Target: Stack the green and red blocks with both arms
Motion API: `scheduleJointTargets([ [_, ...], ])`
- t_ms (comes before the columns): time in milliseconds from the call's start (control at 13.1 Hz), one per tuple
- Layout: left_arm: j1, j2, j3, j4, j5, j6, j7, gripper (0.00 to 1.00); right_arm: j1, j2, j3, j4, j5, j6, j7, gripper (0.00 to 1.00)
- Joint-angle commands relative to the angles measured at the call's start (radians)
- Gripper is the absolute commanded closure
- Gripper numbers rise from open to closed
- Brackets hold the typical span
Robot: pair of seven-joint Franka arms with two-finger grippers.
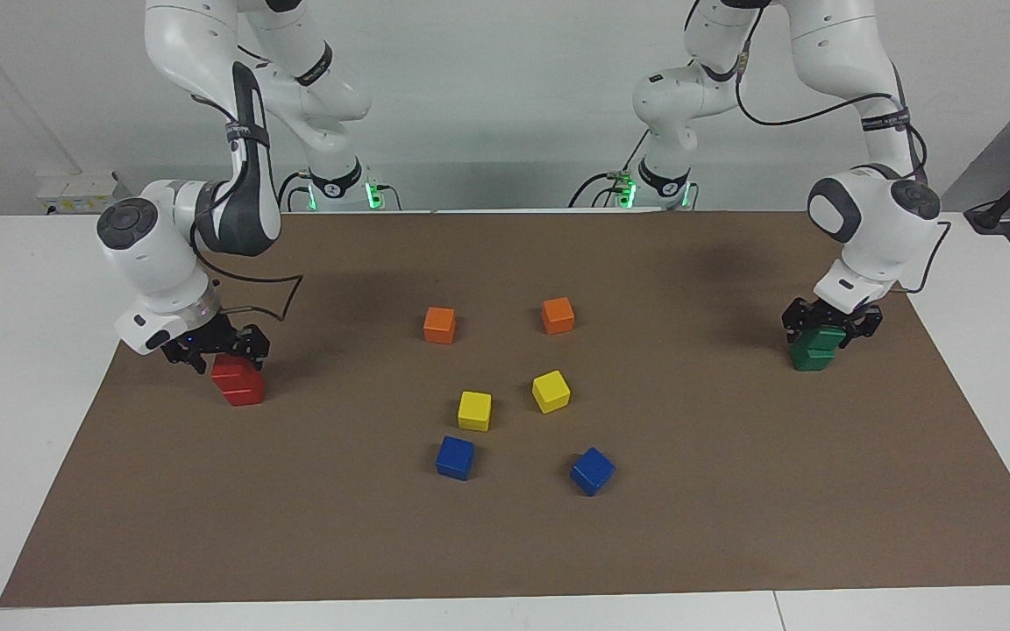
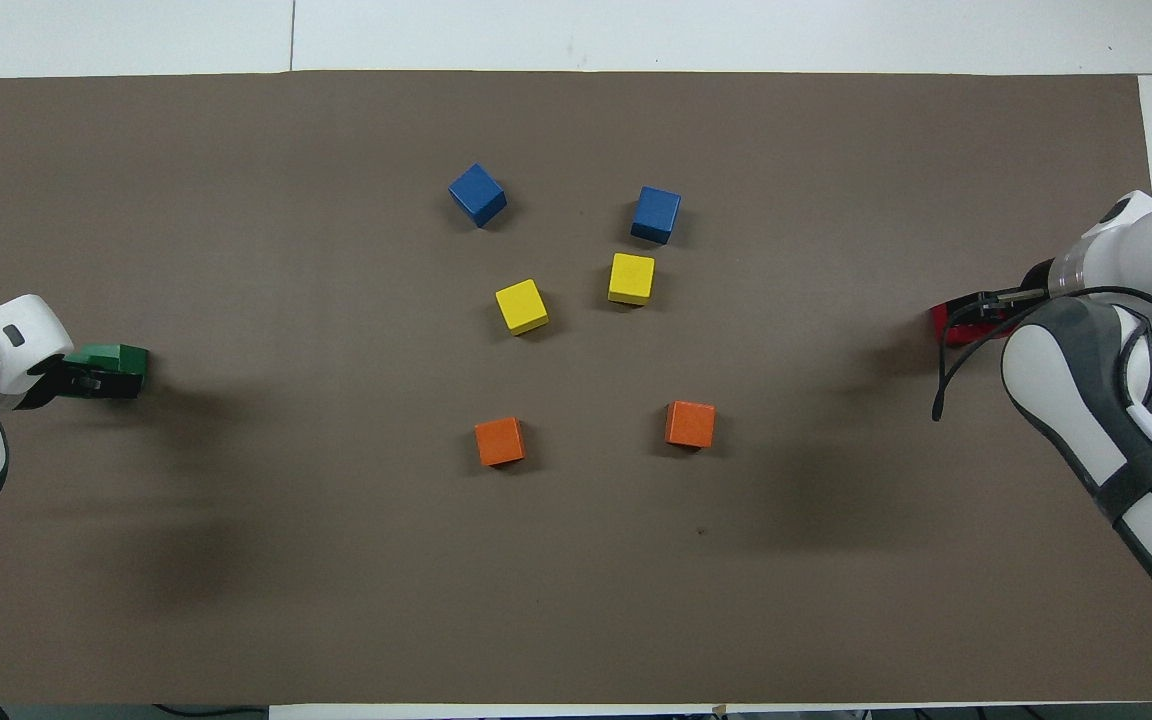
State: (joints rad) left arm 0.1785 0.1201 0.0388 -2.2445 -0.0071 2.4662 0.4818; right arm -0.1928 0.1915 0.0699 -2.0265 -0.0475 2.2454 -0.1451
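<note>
Looking across from the facing view, both stacks appear built: 2 red blocks (image 1: pixel 238 381) sit one on the other at the right arm's end of the brown mat (image 1: pixel 505 543), and 2 green blocks (image 1: pixel 814 349) sit one on the other at the left arm's end. The right gripper (image 1: pixel 217 349) sits low at the top red block with its jaws spread apart, and the left gripper (image 1: pixel 829 322) straddles the top green block with its jaws likewise parted, so neither seems to be clamping anything. By my judgement the stacking itself is done, and only lifting both arms clear is left. Between the stacks, well apart from them, lie 2 orange cubes (image 1: pixel 439 324), 2 yellow cubes (image 1: pixel 474 410) and 2 blue cubes (image 1: pixel 455 457), none of them stacked. The white counter (image 1: pixel 23 368) shows around the mat. From the overhead view, the green blocks (image 2: pixel 116 362) read as 1 pile at the left gripper (image 2: pixel 76 375), and the red blocks (image 2: pixel 948 322) peek out from under the right gripper (image 2: pixel 986 305). Grey lettering runs along a band on the right arm's link, cut off at the frame edge and not readable in full.
</note>
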Motion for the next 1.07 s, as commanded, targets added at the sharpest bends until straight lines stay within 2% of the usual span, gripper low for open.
scheduleJointTargets([
  [0, -0.004, 0.016, 0.001, 0.011, 0.009, -0.027, 0.004, 0.00, -0.011, -0.010, 0.014, -0.006, 0.005, 0.002, -0.001, 0.00],
  [306, -0.008, 0.007, -0.011, 0.215, 0.009, -0.294, 0.001, 0.00, 0.030, -0.049, 0.022, 0.069, 0.009, -0.119, 0.051, 0.00],
  [612, -0.022, -0.074, -0.014, 0.386, 0.009, -0.447, -0.012, 0.00, 0.049, -0.142, 0.022, 0.083, 0.008, -0.200, 0.059, 0.00],
  [765, -0.037, -0.134, -0.023, 0.407, 0.009, -0.512, -0.041, 0.00, 0.049, -0.188, 0.022, 0.098, 0.009, -0.268, 0.059, 0.00],
  [995, -0.080, -0.169, -0.037, 0.456, 0.012, -0.630, -0.249, 0.00, 0.047, -0.222, 0.022, 0.155, 0.011, -0.403, 0.061, 0.00],
])
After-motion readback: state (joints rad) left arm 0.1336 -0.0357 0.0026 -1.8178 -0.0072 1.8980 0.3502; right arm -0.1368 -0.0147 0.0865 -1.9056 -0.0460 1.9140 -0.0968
